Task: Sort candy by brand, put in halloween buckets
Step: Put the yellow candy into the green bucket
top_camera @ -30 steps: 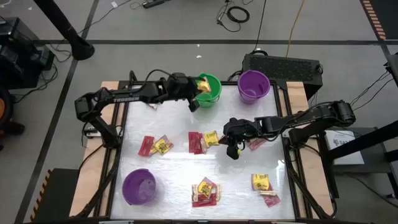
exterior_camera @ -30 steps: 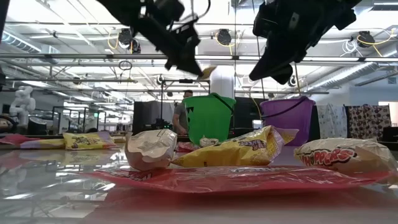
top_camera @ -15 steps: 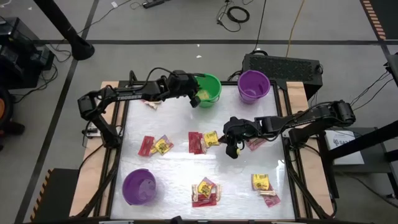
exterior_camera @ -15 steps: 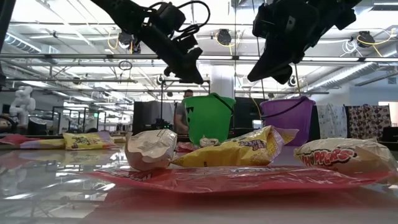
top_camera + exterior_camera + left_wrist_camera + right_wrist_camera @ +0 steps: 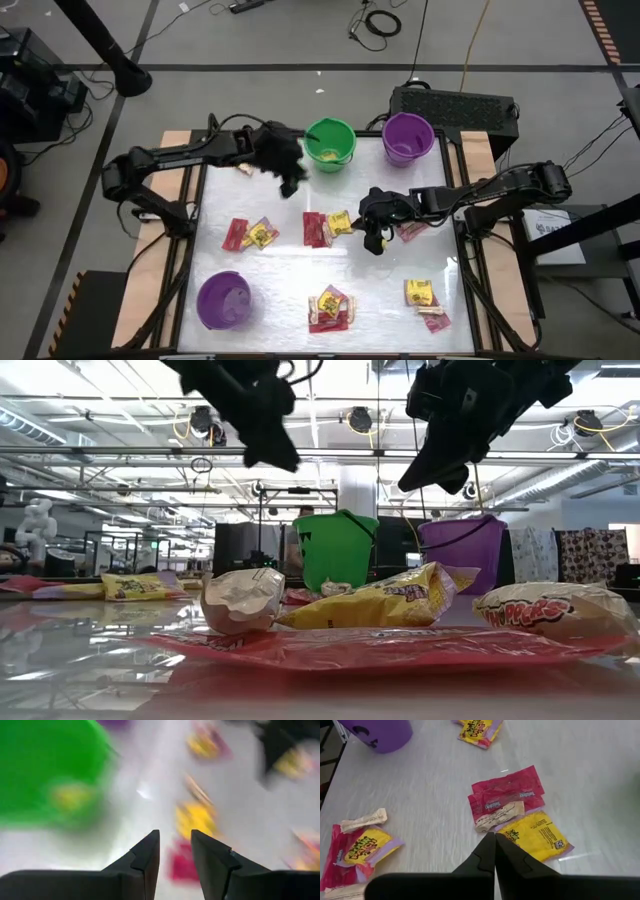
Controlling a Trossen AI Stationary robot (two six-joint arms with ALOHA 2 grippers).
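Where yellow candy (image 5: 326,154) lies: green bucket (image 5: 345,135).

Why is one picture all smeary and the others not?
The left wrist view is smeared: the green bucket and the candy are fuzzy blobs, though the left tool's fingers look crisp. The right wrist view is sharp, with print readable on a yellow packet. In the low view, bright ceiling lights wash out the top, and the near red packet is soft.
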